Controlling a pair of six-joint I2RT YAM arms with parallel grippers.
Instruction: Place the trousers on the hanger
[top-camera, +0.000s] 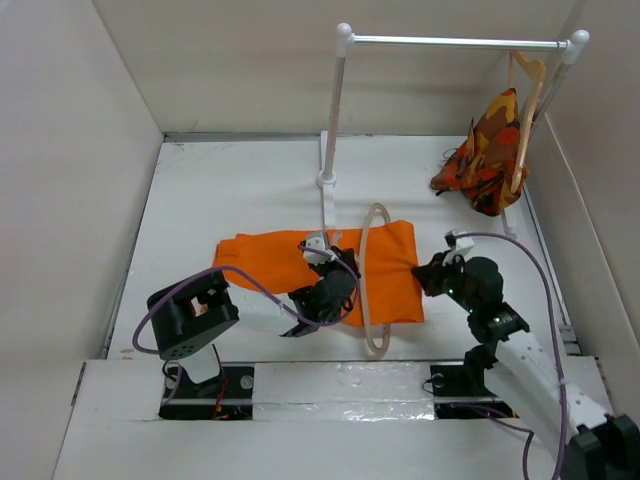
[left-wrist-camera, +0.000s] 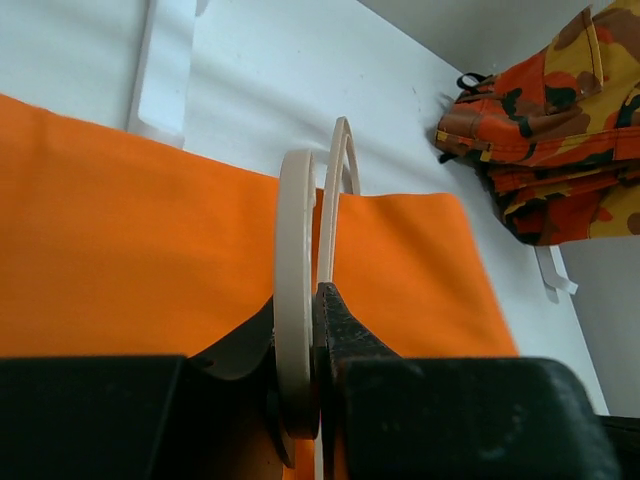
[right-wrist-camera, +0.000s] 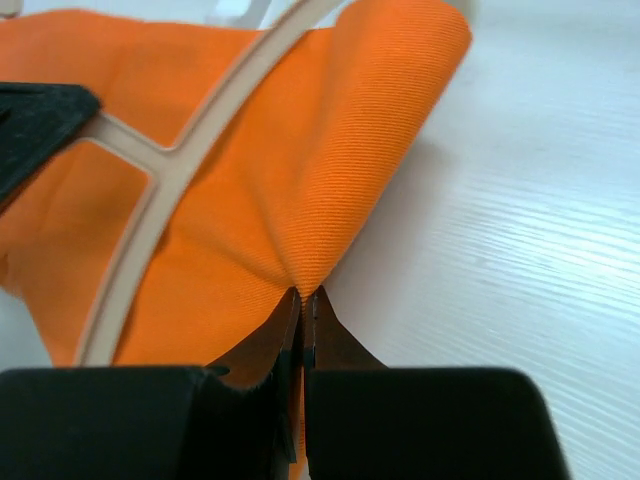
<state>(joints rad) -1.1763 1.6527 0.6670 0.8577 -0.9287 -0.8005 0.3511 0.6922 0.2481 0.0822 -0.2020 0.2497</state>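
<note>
Two pincers, both closed on something. Left gripper (left-wrist-camera: 315, 300) (top-camera: 335, 285): clamped on the hanger (left-wrist-camera: 293, 260) (top-camera: 365, 262), pale rim pinched flat between the jaws, no gap visible. Right gripper (right-wrist-camera: 303, 300) (top-camera: 428, 272): jaws pressed together on a raised fold at the right-hand edge of the trousers (right-wrist-camera: 330, 160) (top-camera: 270, 255), cloth peaking up out of the pinch.

Hanger (right-wrist-camera: 165, 195): held on edge rather than flat, long axis running from near edge to far edge of the worktop (top-camera: 230, 190), crossing the cloth close to its right end. Orange cloth on both sides of it in the left wrist view. Hook end: cannot tell which way it points.

Trousers (left-wrist-camera: 120, 240): stretched out over mid-worktop, right part lifted off it, long axis left to right, at right angles to the hanger. Right end just beside the right gripper, left end reaching toward the left wall. Waist versus leg end: cannot tell.

Further out, far right corner: white rail (top-camera: 455, 42) on posts, tan wooden hanger (top-camera: 528, 100) hooked over it, patterned orange-brown garment (top-camera: 485, 150) draped from that, well apart from the trousers.
</note>
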